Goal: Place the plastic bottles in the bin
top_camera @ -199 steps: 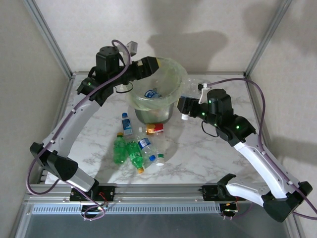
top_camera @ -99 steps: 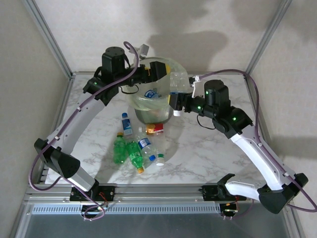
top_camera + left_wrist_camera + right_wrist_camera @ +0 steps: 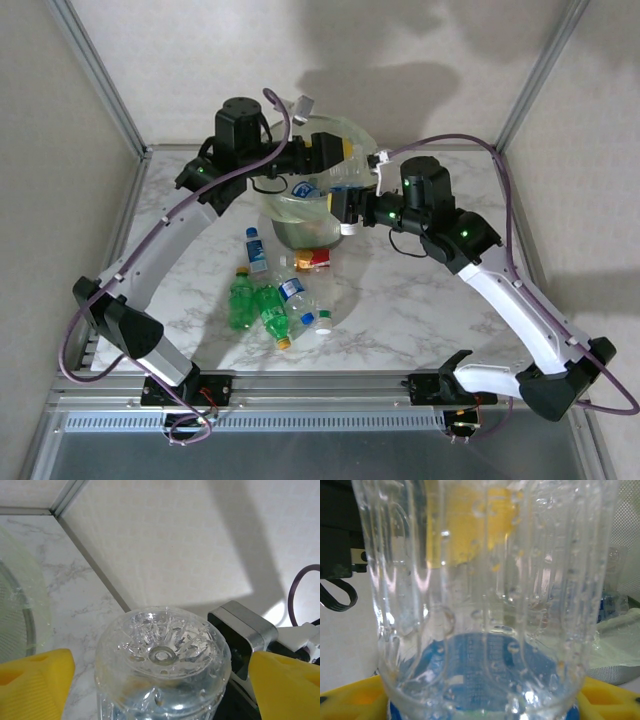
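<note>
A clear plastic bottle (image 3: 485, 630) with a blue label is held above the bin (image 3: 272, 203), and my right gripper (image 3: 485, 702) is shut on it near the label. Its ribbed base (image 3: 162, 655) faces the left wrist camera. My left gripper (image 3: 162, 680) is open, with one yellow pad (image 3: 35, 675) on each side of that base and a gap to each. From above, both grippers meet over the bin's right rim, the left (image 3: 335, 152) behind the right (image 3: 345, 205). Bottles lie inside the bin. Several more lie on the table: green ones (image 3: 240, 300), clear ones (image 3: 295, 292), a red-labelled one (image 3: 315, 260).
The bin stands at the back middle of the marble table (image 3: 420, 300). Metal frame posts (image 3: 100, 80) and white walls close in the sides and the back. A rail (image 3: 330, 380) runs along the near edge. Purple cables (image 3: 470, 145) loop off both arms.
My right arm has swung left with the clear bottle, from beside the bin to over its rim. My left gripper has moved right over the bin to meet it.
</note>
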Available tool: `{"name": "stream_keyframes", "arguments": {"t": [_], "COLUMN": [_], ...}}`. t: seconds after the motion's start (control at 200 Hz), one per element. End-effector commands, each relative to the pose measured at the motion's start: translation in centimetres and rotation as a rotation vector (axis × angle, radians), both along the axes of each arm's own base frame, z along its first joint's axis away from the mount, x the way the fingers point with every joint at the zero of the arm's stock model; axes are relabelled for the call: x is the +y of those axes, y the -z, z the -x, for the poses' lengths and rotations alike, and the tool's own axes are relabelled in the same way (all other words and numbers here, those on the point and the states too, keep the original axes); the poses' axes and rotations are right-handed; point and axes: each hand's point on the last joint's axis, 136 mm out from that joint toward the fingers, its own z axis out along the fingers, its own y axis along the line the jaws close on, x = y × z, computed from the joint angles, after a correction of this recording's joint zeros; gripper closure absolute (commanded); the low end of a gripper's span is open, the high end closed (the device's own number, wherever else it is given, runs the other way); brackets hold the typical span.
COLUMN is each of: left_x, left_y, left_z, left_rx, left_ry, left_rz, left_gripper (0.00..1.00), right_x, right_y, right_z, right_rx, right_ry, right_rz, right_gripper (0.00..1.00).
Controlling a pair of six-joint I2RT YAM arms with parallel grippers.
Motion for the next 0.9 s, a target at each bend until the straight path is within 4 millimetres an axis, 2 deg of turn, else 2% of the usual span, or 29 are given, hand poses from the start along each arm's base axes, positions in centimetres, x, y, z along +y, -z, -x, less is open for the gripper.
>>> {"name": "stream_keyframes", "arguments": {"t": [0.0,0.205,0.461,0.556,0.696,0.766,0.836,0.896], "left_x": [-0.9,-1.2,-1.2,-1.1,-0.9,-0.7,-0.3,0.2], "left_y": [-0.7,-0.4,-0.4,-0.6,-1.3,-1.4,-1.7,-2.1], "left_z": [0.5,0.8,0.8,0.9,0.5,-0.2,-1.2,-2.0], "left_rx": [-0.041,-0.036,-0.046,-0.055,-0.08,-0.085,-0.082,-0.082], "left_ry": [0.05,0.068,0.068,0.063,0.036,0.001,-0.04,-0.074], "left_rz": [0.018,0.018,0.013,0.017,0.027,0.028,0.033,0.044], "left_gripper": [0.12,0.17,0.33,0.41,0.48,0.51,0.53,0.54], "right_x": [0.9,1.4,1.3,1.3,0.9,0.6,0.3,-0.2], "right_y": [-2.0,-2.1,-2.0,-1.9,-1.9,-1.9,-1.9,-1.9], "right_z": [0.9,1.2,0.9,1.0,0.9,0.9,0.7,0.5], "right_rx": [-0.053,-0.059,-0.06,-0.054,-0.061,-0.063,-0.063,-0.065], "right_ry": [-0.045,-0.053,-0.03,-0.03,-0.011,0.003,0.025,0.053], "right_rz": [-0.019,-0.018,-0.016,-0.019,-0.02,-0.018,-0.014,-0.008], "right_gripper": [0.39,0.39,0.38,0.38,0.36,0.3,0.15,0.06]}}
